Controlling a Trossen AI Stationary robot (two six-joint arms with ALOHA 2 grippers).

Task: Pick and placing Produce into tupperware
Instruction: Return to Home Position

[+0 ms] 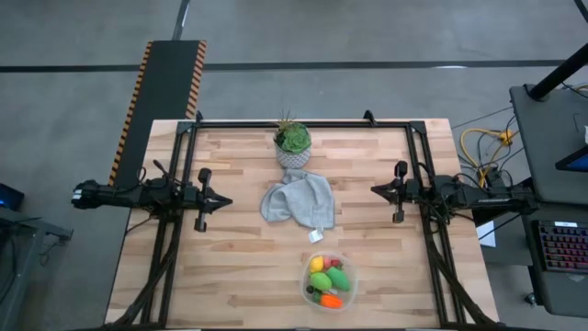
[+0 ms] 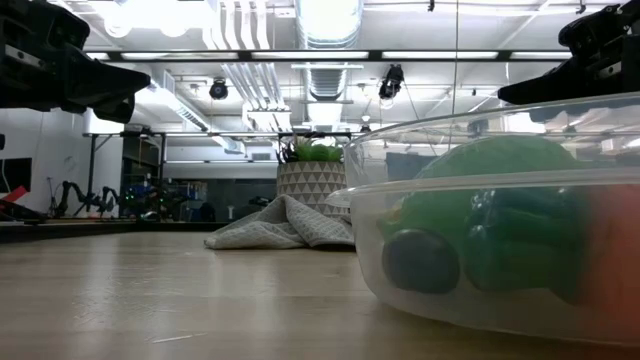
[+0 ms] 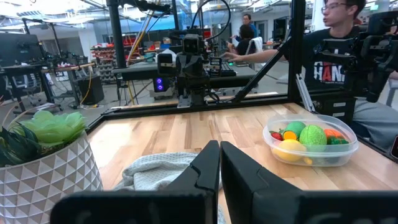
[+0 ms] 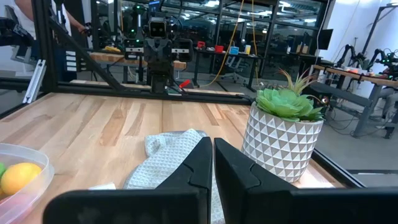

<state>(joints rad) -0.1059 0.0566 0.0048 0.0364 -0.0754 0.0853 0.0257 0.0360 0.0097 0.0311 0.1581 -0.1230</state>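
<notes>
The clear tupperware (image 1: pixel 329 281) stands near the table's near edge and holds the produce (image 1: pixel 327 279): green ovals, a yellow lemon, an orange carrot and red berries. The left wrist view shows the tupperware (image 3: pixel 310 140) with the produce (image 3: pixel 303 138) inside it. In the low view the tupperware (image 2: pixel 500 235) fills the right side. My left gripper (image 1: pixel 226 199) hovers shut over the table's left part, high and away from the tupperware. My right gripper (image 1: pixel 375 190) hovers shut over the right part, also apart from it.
A crumpled grey cloth (image 1: pixel 298 199) lies at the table's middle. A patterned pot with a green plant (image 1: pixel 292 145) stands beyond it near the far edge. People (image 3: pixel 336 37) sit in the room beyond the table's right side.
</notes>
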